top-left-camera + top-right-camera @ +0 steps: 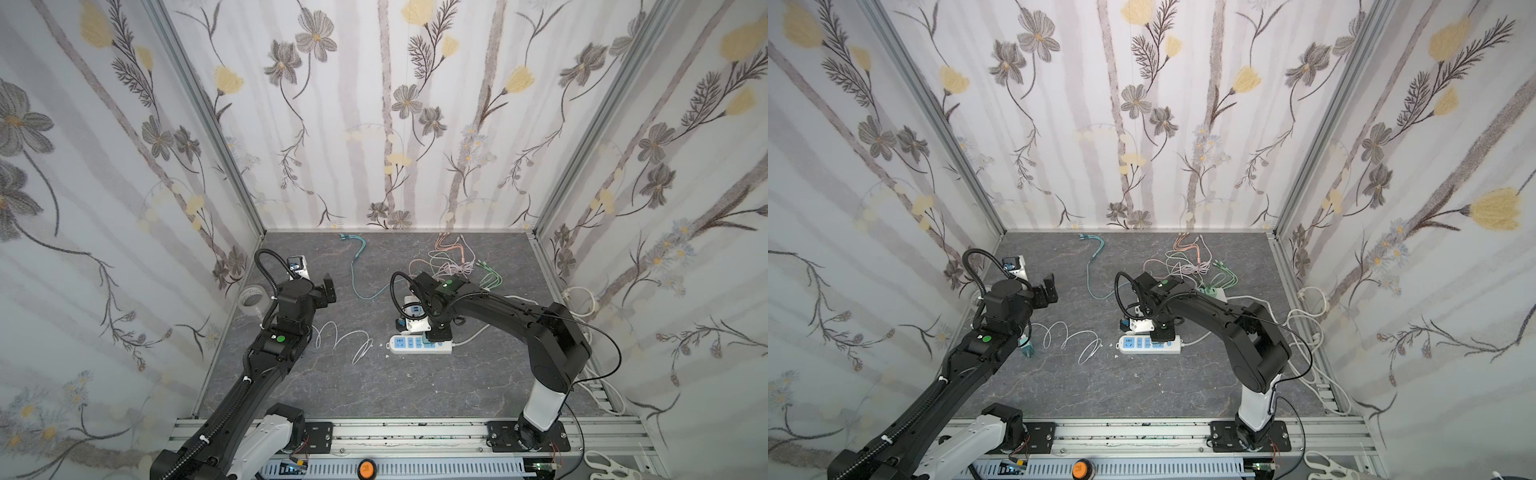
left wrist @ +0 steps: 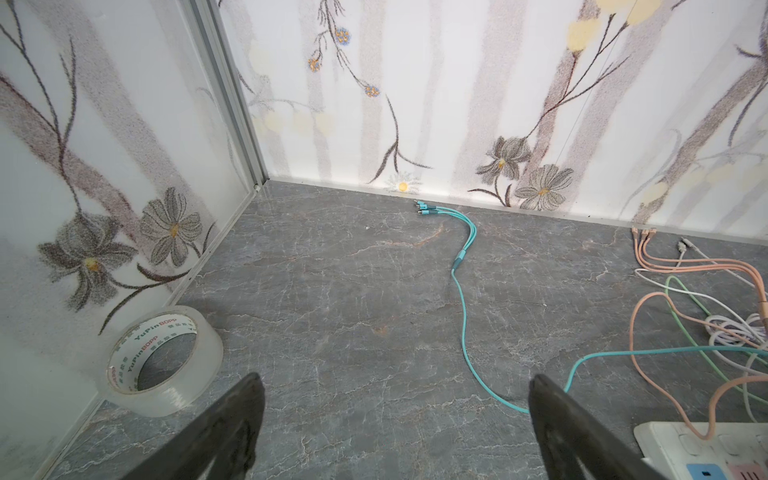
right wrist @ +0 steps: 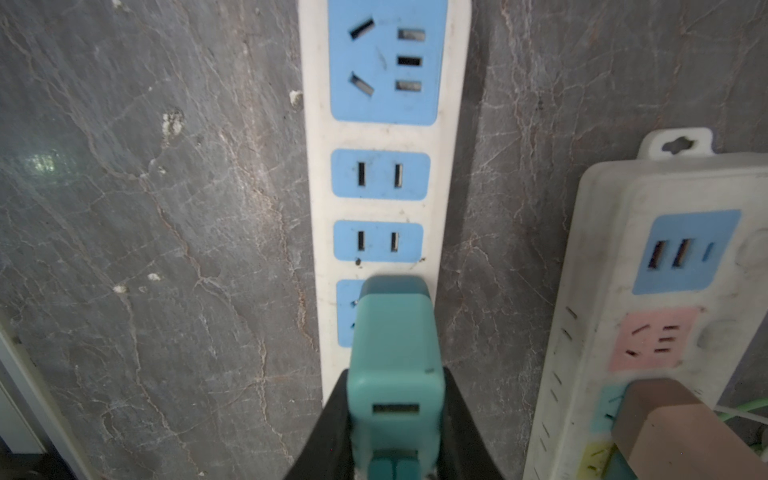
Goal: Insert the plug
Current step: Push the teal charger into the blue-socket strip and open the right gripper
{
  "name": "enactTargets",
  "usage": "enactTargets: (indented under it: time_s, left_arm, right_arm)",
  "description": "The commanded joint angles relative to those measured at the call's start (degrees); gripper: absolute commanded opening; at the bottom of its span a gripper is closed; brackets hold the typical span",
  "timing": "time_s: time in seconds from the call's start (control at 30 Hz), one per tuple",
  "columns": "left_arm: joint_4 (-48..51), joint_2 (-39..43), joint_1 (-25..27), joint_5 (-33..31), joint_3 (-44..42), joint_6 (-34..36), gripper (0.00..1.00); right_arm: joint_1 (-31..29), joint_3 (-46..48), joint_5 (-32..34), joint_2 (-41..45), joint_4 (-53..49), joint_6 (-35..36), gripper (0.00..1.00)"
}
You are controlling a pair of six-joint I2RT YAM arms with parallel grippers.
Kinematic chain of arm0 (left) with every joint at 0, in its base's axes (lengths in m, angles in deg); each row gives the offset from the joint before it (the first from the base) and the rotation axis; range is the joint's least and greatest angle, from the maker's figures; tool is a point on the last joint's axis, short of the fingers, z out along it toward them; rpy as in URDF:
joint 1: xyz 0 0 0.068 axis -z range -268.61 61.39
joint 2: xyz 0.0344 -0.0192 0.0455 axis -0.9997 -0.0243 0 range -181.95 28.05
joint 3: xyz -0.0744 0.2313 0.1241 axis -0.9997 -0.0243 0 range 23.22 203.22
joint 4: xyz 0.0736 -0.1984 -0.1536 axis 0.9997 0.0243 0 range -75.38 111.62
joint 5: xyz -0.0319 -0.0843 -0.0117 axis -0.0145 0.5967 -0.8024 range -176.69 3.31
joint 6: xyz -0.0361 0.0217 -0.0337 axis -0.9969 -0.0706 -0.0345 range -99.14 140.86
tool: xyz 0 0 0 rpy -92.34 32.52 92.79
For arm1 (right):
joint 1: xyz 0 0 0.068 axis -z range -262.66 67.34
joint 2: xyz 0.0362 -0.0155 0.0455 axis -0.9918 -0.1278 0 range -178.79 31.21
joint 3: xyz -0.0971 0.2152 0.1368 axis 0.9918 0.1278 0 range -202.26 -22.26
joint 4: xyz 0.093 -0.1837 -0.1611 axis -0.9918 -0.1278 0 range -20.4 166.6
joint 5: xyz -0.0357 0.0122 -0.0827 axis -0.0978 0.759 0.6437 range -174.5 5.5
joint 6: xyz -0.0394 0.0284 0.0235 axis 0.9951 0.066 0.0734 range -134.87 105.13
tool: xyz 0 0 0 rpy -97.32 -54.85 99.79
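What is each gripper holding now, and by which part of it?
The right gripper holds the teal plug, its jaws pressing the two sides of the body near the USB-port end. The left gripper is open and empty.

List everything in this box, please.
power strip: one, white and blue, middle of table
teal plug: one, at that strip's socket
second strip: one, white, pastel sockets, beside it
brown plug: one, in second strip
teal cable: one, toward back wall
cable tangle: orange, white, green, back right
white cable: one, coiled, left of power strip
tape roll: one, clear, by left wall
left gripper: one, black, open
right gripper: one, black, holding teal plug
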Motion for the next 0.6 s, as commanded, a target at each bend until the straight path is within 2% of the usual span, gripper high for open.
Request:
enactTargets:
  time_s: [0.0, 0.17, 0.3, 0.37, 0.43, 0.5, 0.53, 0.57]
  left_arm:
    - [1.12, -0.17, -0.13, -0.99, 0.92, -0.77, 1.00]
    - [2.17, -0.93, -0.21, -1.07, 1.31, -1.44, 1.00]
    - [6.94, -3.03, -1.08, -4.61, 3.59, -5.71, 1.00]
    - [9.87, -4.59, -1.88, -4.95, 5.23, -7.45, 1.00]
    - [11.87, -6.15, -2.24, -5.02, 6.37, -8.45, 1.00]
    - [12.61, -7.17, -2.41, -5.88, 6.76, -9.39, 1.00]
    - [13.17, -7.66, -2.48, -6.51, 6.92, -10.28, 1.00]
    - [13.74, -8.03, -2.61, -6.67, 7.02, -11.03, 1.00]
  right_arm:
    - [-0.09, 0.84, 2.05, -1.22, 3.00, 4.37, 0.15]
    - [0.09, -0.77, 3.88, -2.27, 4.25, 6.32, 0.16]
    - [0.18, -2.88, 4.16, -2.47, 2.77, 6.51, 0.20]
    - [0.18, -3.29, 3.29, -1.85, 1.30, 5.78, 0.32]
    - [0.31, -2.75, 1.49, -0.63, 0.02, 4.63, 0.55]
    - [0.44, -1.59, 0.12, 0.75, -0.14, 3.39, 0.71]
    - [0.44, -0.79, -0.22, 1.46, 0.07, 2.61, 0.98]
    - [0.44, -0.13, -0.17, 1.93, 0.42, 1.86, 0.99]
